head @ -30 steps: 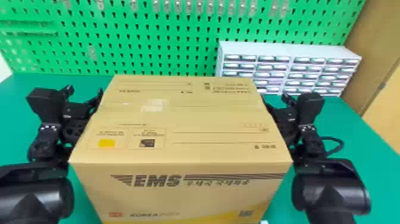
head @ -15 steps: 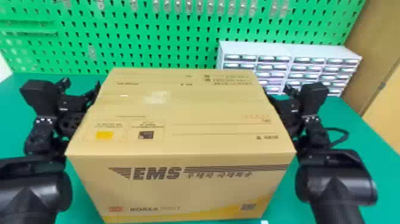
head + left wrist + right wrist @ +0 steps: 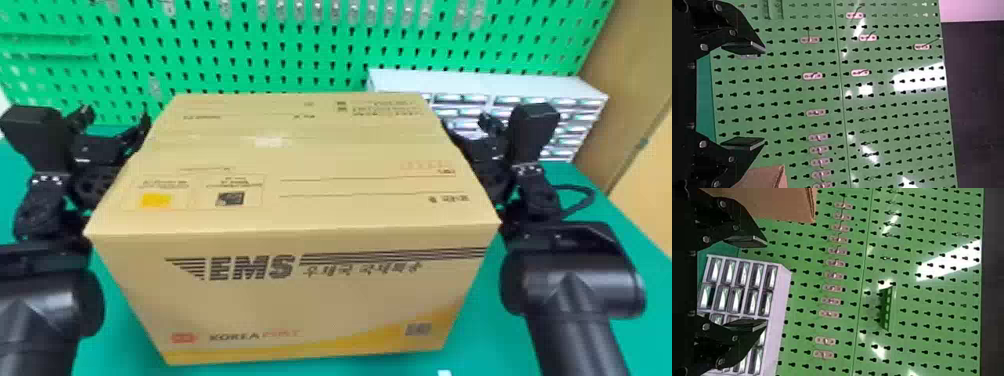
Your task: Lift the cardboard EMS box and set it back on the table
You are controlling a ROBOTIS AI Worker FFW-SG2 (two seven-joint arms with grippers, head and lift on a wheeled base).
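The cardboard EMS box (image 3: 290, 170) is upright and held up between both arms, raised off the green table (image 3: 625, 255). My left gripper (image 3: 116, 120) is against its left side and my right gripper (image 3: 467, 129) against its right side, with parts of both hidden behind the box. From the left wrist, the left gripper (image 3: 764, 95) has its fingers wide apart, nothing between them, with a corner of the box (image 3: 762, 177) beside one finger. The right gripper (image 3: 766, 283) is likewise open, the box (image 3: 775, 203) lying beyond one finger in the right wrist view.
A green pegboard (image 3: 240, 45) with small hooks stands behind the table. In front of it at the back right is a pale cabinet of small drawers (image 3: 525, 90). A black cable (image 3: 582, 190) loops beside the right arm. Brown panelling (image 3: 635, 100) rises at the far right.
The box has risen and appears larger, its top now overlapping the drawer cabinet and more of the pegboard. Both arms have moved up along with it, staying at its sides.
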